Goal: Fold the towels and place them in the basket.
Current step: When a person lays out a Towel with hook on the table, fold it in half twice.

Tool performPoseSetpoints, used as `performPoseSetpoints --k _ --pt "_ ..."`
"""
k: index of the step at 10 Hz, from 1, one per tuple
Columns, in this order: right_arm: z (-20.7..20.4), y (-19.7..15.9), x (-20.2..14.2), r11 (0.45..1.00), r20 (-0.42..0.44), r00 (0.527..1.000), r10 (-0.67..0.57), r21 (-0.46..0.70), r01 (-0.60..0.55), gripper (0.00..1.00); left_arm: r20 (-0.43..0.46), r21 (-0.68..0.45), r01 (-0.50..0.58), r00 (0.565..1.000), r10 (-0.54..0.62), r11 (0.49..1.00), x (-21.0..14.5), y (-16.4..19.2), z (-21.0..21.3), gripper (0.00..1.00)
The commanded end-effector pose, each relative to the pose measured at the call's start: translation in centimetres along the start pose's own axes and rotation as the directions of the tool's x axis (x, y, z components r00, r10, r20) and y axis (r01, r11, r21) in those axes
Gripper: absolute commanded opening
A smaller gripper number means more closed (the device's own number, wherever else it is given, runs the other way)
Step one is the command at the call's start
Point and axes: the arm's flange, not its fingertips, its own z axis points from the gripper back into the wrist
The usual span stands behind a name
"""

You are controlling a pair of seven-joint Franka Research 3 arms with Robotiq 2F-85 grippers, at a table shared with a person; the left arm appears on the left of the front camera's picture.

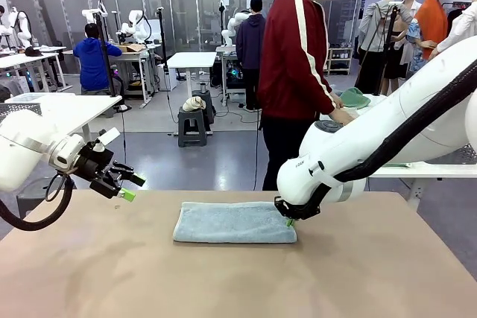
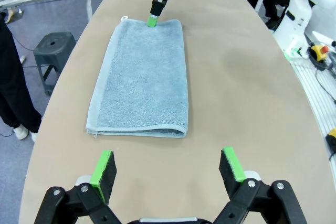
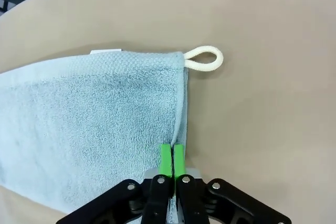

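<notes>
So from the front, there's a blue-grey towel lying folded in a flat rectangle in the middle of the tan table. The right gripper is down at its right end, and the left gripper hangs above the table off to the left, well apart from the cloth. A person across the table has a hand on a green towel on the white table behind. In the left wrist cam, its own green pads are spread wide with nothing between them, and the towel lies ahead with the other arm's gripper at the far end. In the right wrist cam, the pads are clenched together right on the towel's short edge, pinching it, about midway along, away from the corner with the white hanging loop.
</notes>
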Motion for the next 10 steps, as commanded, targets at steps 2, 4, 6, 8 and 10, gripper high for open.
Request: performPoseSetpoints --k 2,4,6,8,10 --pt "-0.4 0.8 0.0 0.998 0.026 0.999 -0.033 -0.046 0.034 0.00 -0.001 -0.004 0.002 1.000 -0.002 1.000 -0.1 0.0 0.0 1.00" --pt "-0.4 0.8 -0.1 0.998 0.029 0.999 -0.029 -0.052 0.031 0.00 -0.001 -0.004 0.002 1.000 -0.002 1.000 -0.1 0.0 0.0 1.00" --pt "1.3 1.3 -0.7 0.999 0.080 0.997 -0.007 -0.043 0.011 0.00 -0.001 -0.004 0.002 1.000 -0.002 1.000 -0.1 0.0 0.0 1.00" --pt "2.4 1.7 -0.5 0.999 0.095 0.995 0.006 -0.047 -0.001 0.00 -0.001 -0.004 0.002 1.000 -0.002 1.000 -0.1 0.0 0.0 1.00" --pt "2.3 1.8 -0.1 0.998 0.086 0.996 0.007 -0.055 -0.002 0.00 -0.001 -0.004 0.002 1.000 -0.002 1.000 -0.1 0.0 0.0 1.00"
